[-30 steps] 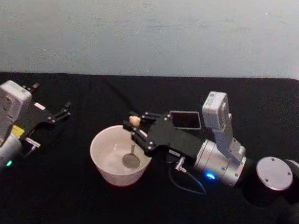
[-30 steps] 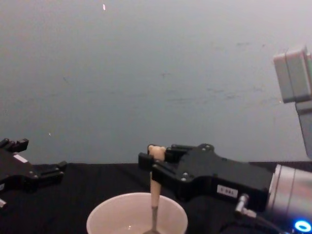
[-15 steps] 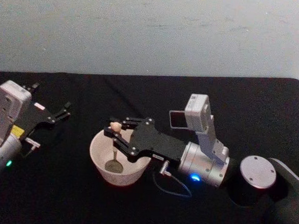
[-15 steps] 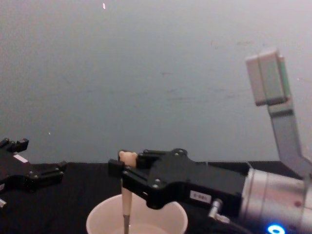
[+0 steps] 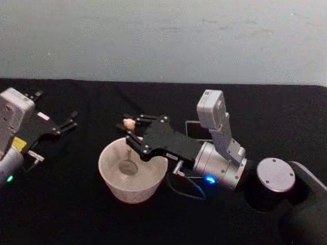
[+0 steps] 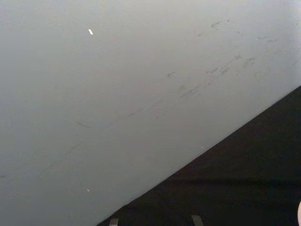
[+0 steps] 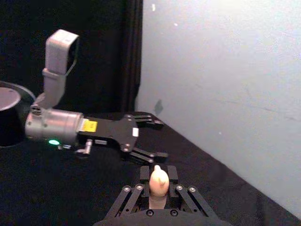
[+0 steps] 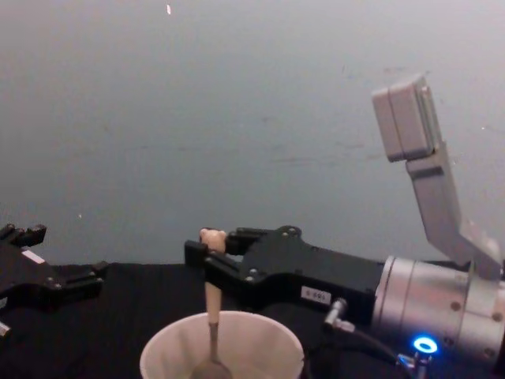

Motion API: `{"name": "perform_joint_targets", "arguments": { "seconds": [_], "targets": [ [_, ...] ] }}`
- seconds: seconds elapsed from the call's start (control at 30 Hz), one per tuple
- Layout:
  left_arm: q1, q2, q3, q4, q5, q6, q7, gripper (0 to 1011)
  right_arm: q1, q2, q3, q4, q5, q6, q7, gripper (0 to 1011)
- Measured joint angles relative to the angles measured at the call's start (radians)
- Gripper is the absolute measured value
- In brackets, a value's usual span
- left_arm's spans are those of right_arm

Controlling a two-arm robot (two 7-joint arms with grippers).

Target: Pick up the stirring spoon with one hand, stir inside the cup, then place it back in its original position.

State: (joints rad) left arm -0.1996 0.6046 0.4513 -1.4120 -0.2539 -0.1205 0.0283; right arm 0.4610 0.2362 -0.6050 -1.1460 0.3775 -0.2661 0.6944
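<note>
- Over the middle of the black surface [image 5: 84, 218], in the head view, the right gripper [image 5: 130, 132] reaches across the cup [image 5: 105, 171]. Its fingers are clenched on the cream handle of the stirring spoon [image 5: 128, 166], just under the bear head. The silver bowl of the spoon sits low inside the cup, near its centre.
- Just behind the right wrist, the dark square holder [image 5: 192, 130] stands partly hidden by the arm. It is near the cup and holds nothing that can be seen.
- At the left of the surface the left gripper [image 5: 68, 121] is parked, well apart from the cup.
- The left wrist view gives the pale wall and a wedge of the surface, and only a sliver of the task's things.
- In the right wrist view the bear head [image 7: 158, 180] pokes up between the closed fingers. Farther off, the left gripper [image 7: 149, 139] has its fingers spread and grasps nothing.
- From the side, in the chest view, the spoon [image 8: 211, 304] hangs close to upright from the fingers, its bowl down below the cup's rim [image 8: 268, 347].
- Judged from this, the stirring step is in hand.
- The next move calls for circling the spoon inside the walls without tipping the cup. The spoon must then be lifted clear of the rim, carried to the holder and dropped in.
</note>
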Motion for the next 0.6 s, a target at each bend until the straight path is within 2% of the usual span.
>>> {"name": "perform_joint_targets", "arguments": {
  "seconds": [0.6],
  "targets": [
    [0.000,0.000,0.000,0.000,0.000,0.000,0.000,1001,-0.019,0.020,0.036,-0.023,-0.007,0.003,-0.028,214]
  ]
}}
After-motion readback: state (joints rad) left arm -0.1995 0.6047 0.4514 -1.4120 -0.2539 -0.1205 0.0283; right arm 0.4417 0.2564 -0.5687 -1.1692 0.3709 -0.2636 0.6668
